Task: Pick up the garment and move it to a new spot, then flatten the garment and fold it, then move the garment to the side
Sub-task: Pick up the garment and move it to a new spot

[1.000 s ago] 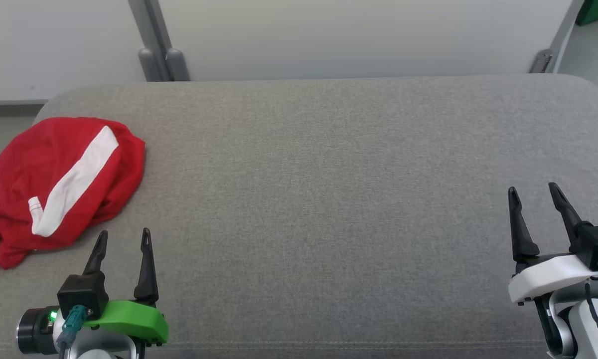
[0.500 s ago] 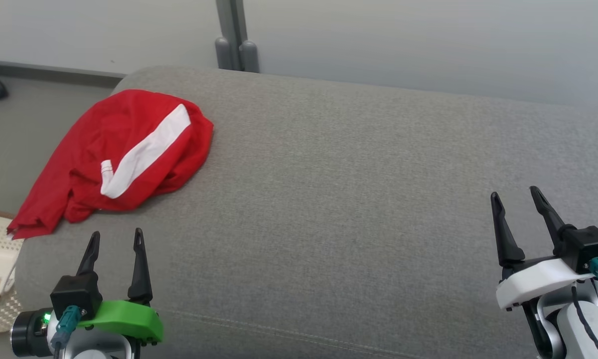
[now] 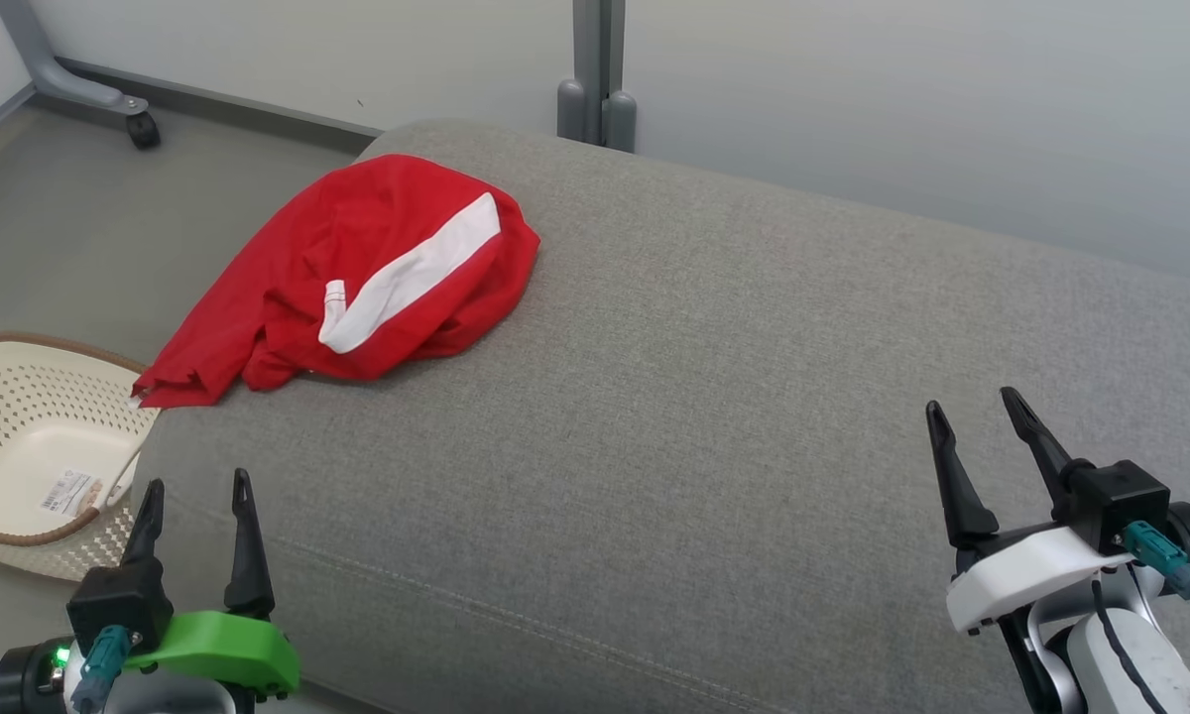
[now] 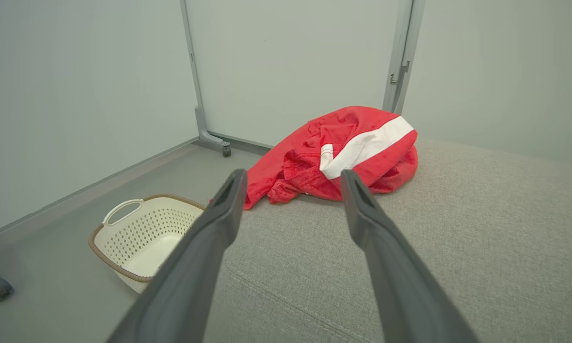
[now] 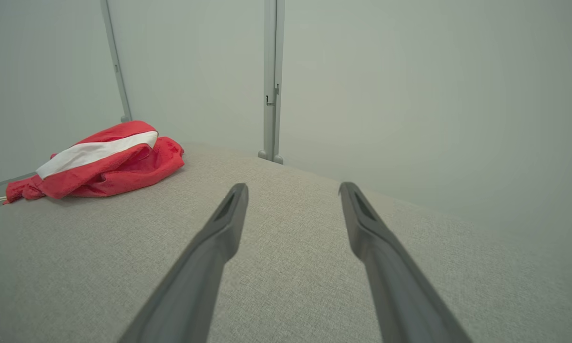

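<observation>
Well apart, both grippers' jaws spread

One garment (image 3: 357, 268), one basket (image 3: 20, 446), one couch (image 3: 704, 397), two pincers.

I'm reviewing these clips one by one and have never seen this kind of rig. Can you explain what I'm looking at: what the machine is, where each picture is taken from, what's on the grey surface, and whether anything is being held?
This is a wheeled robot with two arms, each ending in a gripper with two long dark fingers. The head view comes from a camera on its head, looking down: the left gripper sits at the lower left, the right gripper at the lower right. The other two pictures come from cameras on each wrist, looking along that gripper's own fingers.

On the grey cushioned surface lies a crumpled red garment with a white stripe, near the far left corner, one end hanging over the edge. A cream laundry basket stands on the floor beside the cushion.

Nothing is held: both grippers are open and apart from the garment.
</observation>
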### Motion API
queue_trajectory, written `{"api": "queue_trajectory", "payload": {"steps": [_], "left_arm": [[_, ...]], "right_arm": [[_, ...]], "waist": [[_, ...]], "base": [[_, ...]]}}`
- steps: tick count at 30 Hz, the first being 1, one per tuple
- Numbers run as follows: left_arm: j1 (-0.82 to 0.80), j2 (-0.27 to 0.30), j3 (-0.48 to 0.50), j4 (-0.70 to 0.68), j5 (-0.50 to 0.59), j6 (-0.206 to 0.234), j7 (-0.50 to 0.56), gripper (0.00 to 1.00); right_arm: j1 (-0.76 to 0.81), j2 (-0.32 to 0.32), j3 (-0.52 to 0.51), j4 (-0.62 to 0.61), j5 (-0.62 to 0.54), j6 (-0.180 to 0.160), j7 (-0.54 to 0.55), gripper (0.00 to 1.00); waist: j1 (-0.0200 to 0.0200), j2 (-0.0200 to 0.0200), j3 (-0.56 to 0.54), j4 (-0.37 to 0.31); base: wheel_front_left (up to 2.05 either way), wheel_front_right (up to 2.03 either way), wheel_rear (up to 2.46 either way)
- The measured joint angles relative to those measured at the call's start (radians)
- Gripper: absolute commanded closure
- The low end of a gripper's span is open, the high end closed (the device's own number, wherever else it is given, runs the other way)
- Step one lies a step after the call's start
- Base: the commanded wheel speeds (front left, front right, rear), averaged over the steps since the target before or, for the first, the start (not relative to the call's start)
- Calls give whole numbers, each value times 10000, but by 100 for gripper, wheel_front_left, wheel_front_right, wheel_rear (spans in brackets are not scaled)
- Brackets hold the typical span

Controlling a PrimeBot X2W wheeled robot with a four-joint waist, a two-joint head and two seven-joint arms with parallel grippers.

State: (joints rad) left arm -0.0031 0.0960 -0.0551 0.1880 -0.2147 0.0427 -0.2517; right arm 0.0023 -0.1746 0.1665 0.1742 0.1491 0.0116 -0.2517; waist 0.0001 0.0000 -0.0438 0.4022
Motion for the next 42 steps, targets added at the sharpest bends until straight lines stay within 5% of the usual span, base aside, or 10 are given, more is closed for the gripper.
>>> {"api": "queue_trajectory", "payload": {"steps": [22,38,42], "left_arm": [[-86,-121,362,-301,-430,-362,0,0],[-3015,27,1501,25,-2562,-913,1131,0],[-4125,-82,2203,748,-4174,-1039,2249,0]], "right_arm": [[-176,-36,-157,6,-209,98,0,0],[-1197,-589,-115,-476,-468,322,-2,0],[-1533,-763,-98,-485,-554,408,-2,0]], "waist": [[0,0,517,-260],[0,0,2306,-451],[0,0,2934,-636]], "base": [[0,0,0],[0,0,0],[0,0,0]]}}
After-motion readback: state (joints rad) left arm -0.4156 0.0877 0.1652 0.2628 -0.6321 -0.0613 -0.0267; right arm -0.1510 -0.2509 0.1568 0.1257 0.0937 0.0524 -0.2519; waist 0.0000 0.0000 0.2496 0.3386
